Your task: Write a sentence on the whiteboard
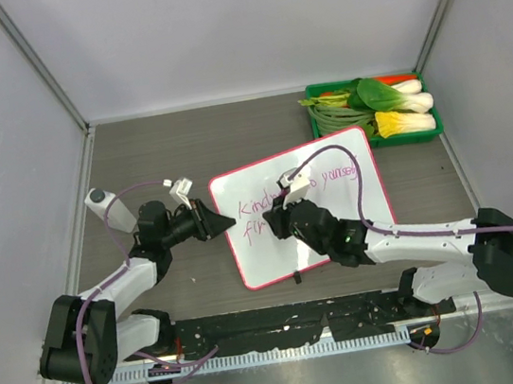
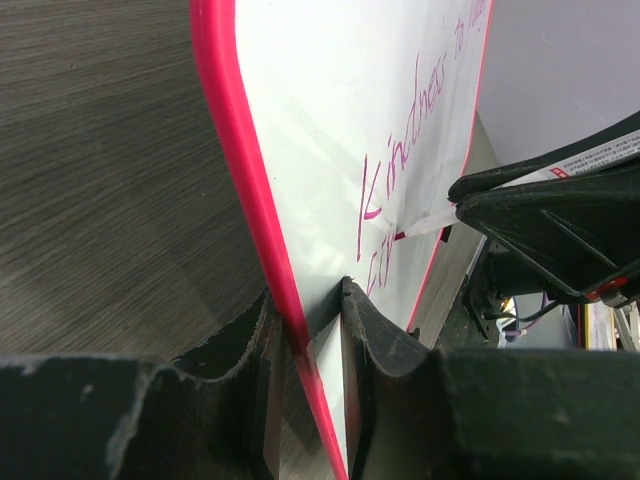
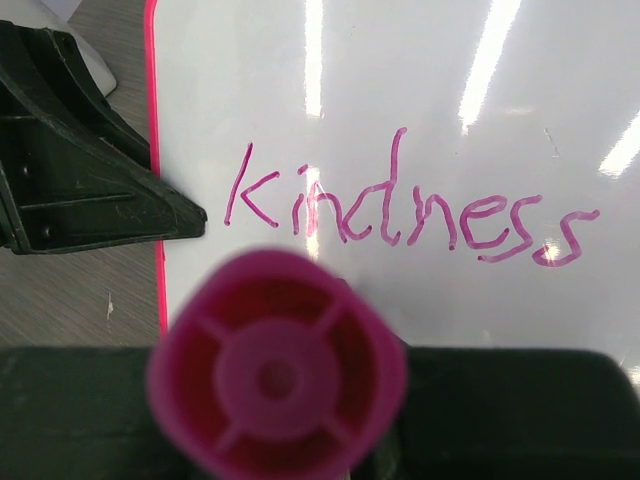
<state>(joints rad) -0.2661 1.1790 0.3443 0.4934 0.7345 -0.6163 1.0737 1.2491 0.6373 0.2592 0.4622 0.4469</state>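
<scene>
The left fingers grip the whiteboard by its pink edge; the right fingers clamp a pink marker near the sentence, which begins "Kindness".

glossy whiteboard, matt wood-grain table

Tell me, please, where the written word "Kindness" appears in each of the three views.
Top external: Kindness, on the left part of the whiteboard, its end hidden under the right arm.
Left wrist: Kindness, right of centre, running upward.
Right wrist: Kindness, in the middle, above the marker.
Shared landmark: the pink frame, the edge nearest the letter K.
</scene>
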